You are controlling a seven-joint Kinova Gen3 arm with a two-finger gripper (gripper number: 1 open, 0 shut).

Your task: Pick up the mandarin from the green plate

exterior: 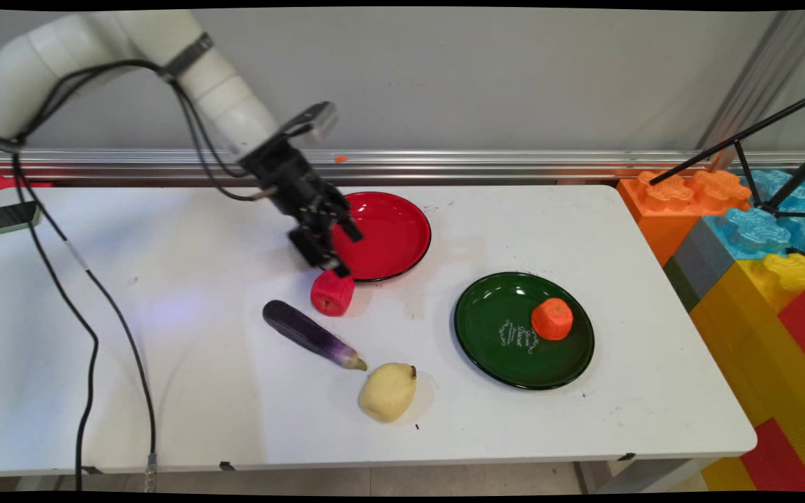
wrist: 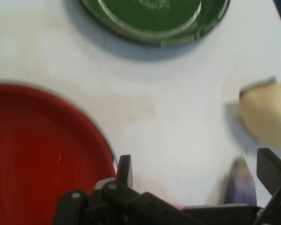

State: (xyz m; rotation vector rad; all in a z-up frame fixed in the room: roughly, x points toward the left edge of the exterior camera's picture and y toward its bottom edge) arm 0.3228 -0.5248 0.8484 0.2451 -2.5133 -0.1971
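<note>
On the near part of the white surface lies a pale yellow pear-like fruit, smooth and rounded, with a small dark stem end. Just beyond it, almost tip to tip, is a glossy purple eggplant, long and slim, lying at a slant with its greenish cap toward the fruit. To the right, well apart from both, sits a dark green plate, shiny, with white lettering; a ribbed orange block shaped like a small fruit stands on its far right part.

Farther back, a ribbed red fruit-shaped block rests on the surface just beside the near left rim of a glossy red plate. It lies between the eggplant and that plate.

The white arm reaches down from the upper left, tilted toward the right, black cables trailing from it. Its black end effector hangs right above the red block, its tips well clear of the block's top, not touching it. In the hand view the two fingers stand spread wide, with bare surface between them.

At the far right, big plastic bricks in orange, blue and yellow are stacked beside the surface.
</note>
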